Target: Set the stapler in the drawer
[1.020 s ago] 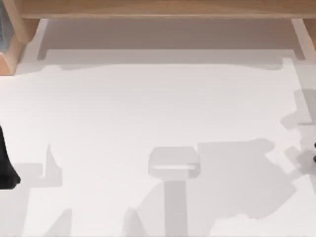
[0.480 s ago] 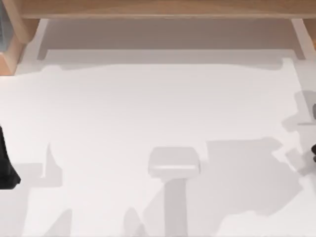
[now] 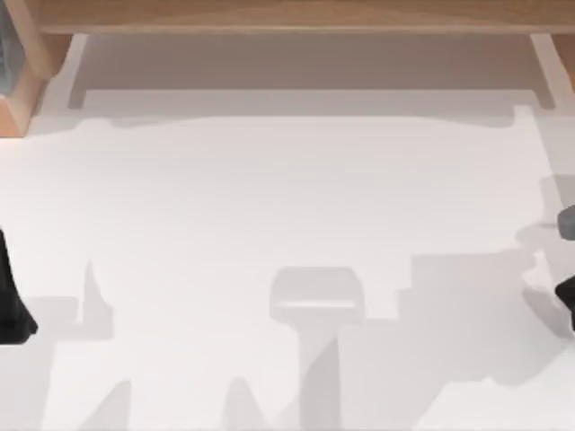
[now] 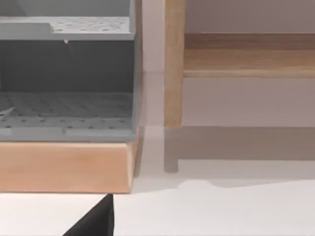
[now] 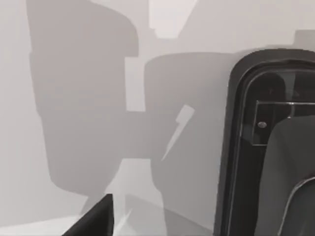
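The right gripper (image 3: 566,292) was seen at 3 o'clock on the smooth white table (image 3: 269,197); its grasp could not be told; the left gripper (image 3: 11,301) was parked at 9 o'clock.

Our left arm (image 3: 11,301): matte black, tapering body, plain, without markings. Our right arm (image 3: 566,260): two parts, one mid-grey with a rounded end, one black. Right wrist view: the stapler's black base with rounded corners and a raised rim, a glossy inset panel, one small silver screw (image 5: 262,125), and a dark grey curved shell with a thin pale edge line.
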Robot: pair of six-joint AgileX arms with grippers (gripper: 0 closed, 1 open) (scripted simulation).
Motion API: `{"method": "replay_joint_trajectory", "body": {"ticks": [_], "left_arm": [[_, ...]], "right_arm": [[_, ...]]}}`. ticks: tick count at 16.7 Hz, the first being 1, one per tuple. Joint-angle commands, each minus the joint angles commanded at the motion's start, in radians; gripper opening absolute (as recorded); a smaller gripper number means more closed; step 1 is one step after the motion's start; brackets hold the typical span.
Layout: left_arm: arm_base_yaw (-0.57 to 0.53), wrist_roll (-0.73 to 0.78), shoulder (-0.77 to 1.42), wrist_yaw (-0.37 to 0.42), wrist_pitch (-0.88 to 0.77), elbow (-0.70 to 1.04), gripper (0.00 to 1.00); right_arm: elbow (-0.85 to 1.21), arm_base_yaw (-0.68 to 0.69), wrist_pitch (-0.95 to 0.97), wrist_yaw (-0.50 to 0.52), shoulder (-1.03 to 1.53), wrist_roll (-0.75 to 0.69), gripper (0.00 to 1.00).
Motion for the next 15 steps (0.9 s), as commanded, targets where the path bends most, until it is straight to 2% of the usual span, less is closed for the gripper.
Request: {"method": "replay_joint_trajectory", "body": {"ticks": [1, 14, 15], "left_arm": [[0.000, 0.000, 0.000, 0.000, 0.000, 0.000, 1.00], [0.000, 0.000, 0.000, 0.000, 0.000, 0.000, 1.00], [0.000, 0.000, 0.000, 0.000, 0.000, 0.000, 1.00]], "right_arm": [[0.000, 0.000, 0.000, 0.000, 0.000, 0.000, 1.00], [0.000, 0.000, 0.000, 0.000, 0.000, 0.000, 0.02], [0.000, 0.000, 0.000, 0.000, 0.000, 0.000, 0.00]]}}
